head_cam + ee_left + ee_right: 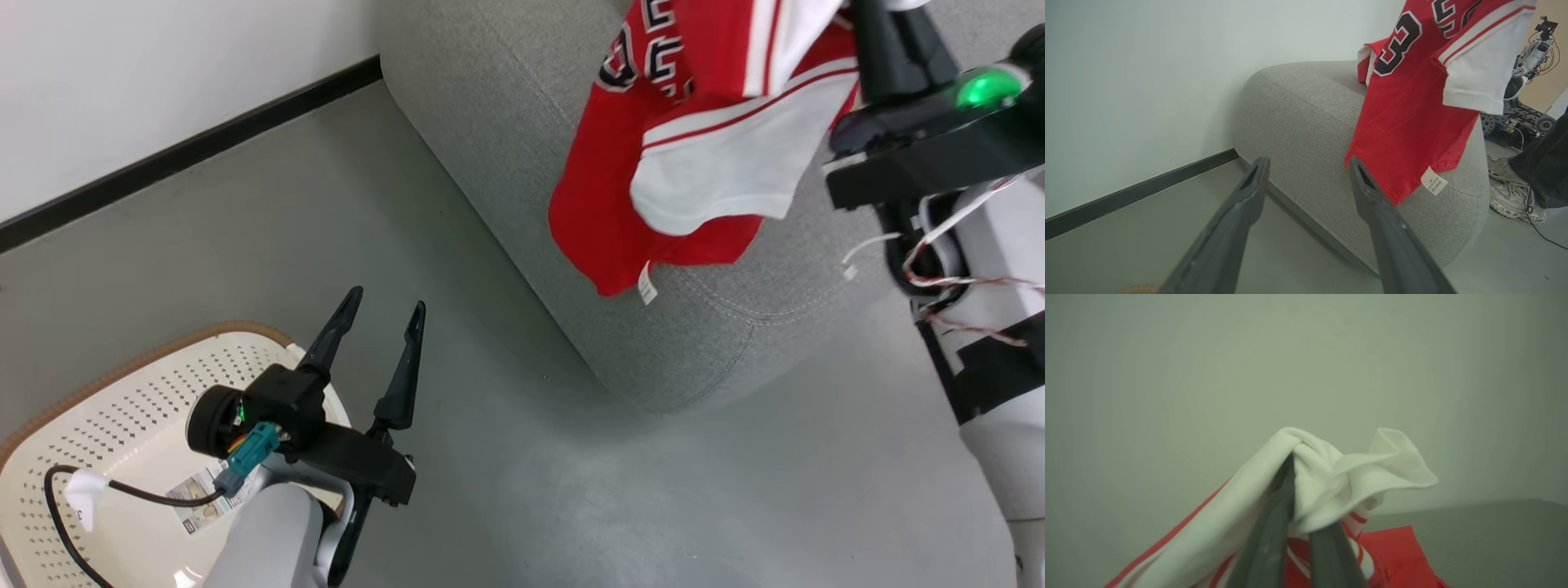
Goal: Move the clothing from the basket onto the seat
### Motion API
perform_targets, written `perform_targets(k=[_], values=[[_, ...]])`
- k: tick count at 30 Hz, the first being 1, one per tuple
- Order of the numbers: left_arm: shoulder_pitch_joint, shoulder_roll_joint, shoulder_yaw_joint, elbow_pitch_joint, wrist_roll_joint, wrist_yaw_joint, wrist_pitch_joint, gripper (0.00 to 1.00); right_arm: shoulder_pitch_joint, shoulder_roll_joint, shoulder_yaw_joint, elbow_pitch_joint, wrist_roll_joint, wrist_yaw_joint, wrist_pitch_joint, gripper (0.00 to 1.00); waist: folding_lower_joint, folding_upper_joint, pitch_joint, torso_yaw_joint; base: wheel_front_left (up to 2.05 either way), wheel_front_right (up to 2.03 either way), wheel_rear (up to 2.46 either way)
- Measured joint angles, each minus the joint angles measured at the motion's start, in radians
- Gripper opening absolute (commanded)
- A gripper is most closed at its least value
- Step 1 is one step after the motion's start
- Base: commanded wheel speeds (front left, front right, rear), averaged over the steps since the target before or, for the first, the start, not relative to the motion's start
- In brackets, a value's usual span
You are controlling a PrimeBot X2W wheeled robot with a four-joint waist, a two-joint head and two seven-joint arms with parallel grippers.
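A red jersey, the clothing [620, 204], hangs over the grey seat [506, 147], and its white tag dangles near the seat's front corner. My right gripper [1298, 506] is shut on a white fold of the clothing [1331, 469]; in the head view its dark body [898, 57] is at the top right. Another part of the jersey lies on the seat [1298, 114] behind the hanging part [1404, 122]. The cream basket [122, 384] stands on the floor at the lower left, with its label sticker showing. My left gripper [388, 299] is open above the basket's right rim, holding nothing.
A white wall with a dark skirting strip [188, 151] runs behind the basket and the seat. Beyond the seat's far end are a person's shoes [1511, 196] and a dark trouser leg [1543, 163]. Another wheeled machine [1531, 53] stands there too.
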Motion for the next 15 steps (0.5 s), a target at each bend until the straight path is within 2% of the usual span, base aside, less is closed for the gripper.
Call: perform_targets(k=[15], values=[[-0.006,0.035,-0.006,-0.023,0.0,0.0,0.0,1.0,-0.106,-0.047,-0.125,0.104,0.0,0.0,0.0,0.0,0.0,-0.0001,0.088,0.011,0.0,0.0,0.0]])
